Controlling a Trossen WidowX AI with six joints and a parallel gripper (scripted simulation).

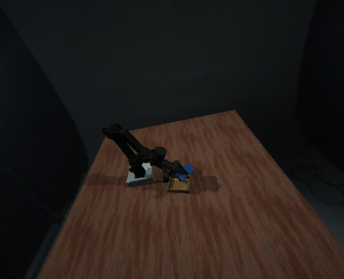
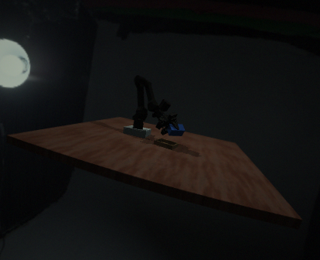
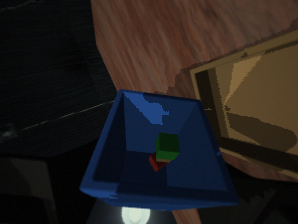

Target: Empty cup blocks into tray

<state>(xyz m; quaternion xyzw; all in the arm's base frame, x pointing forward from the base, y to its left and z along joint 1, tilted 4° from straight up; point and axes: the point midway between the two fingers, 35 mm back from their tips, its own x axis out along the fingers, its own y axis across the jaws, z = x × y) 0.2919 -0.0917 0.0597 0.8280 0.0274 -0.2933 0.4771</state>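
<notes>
A wood-grained table (image 1: 235, 216) (image 2: 122, 159) (image 3: 150, 40) carries a shallow, square-cornered tan tray (image 1: 179, 191) (image 2: 165, 145) (image 3: 270, 90). Above its edge hangs the smooth blue cup (image 1: 184, 175) (image 2: 176, 131) (image 3: 102, 155), clamped in the gripper (image 1: 180, 169) (image 2: 172, 126) (image 3: 150, 136); its long axis leans, its flared rectangular mouth facing the wrist camera, though its exact heading is hard to read in this gloom. Inside lie a green block (image 3: 167, 146) and a smaller-looking red block (image 3: 157, 163).

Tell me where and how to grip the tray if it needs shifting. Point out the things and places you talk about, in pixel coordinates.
Pinch one raised side wall of the tray (image 1: 179, 191) (image 2: 165, 146) (image 3: 194, 95), coming from above, one finger inside, one outside. It lies flat, open-topped and shallow; the blue cup (image 1: 188, 168) (image 2: 176, 130) (image 3: 102, 150) overhead should probably move first.
</notes>
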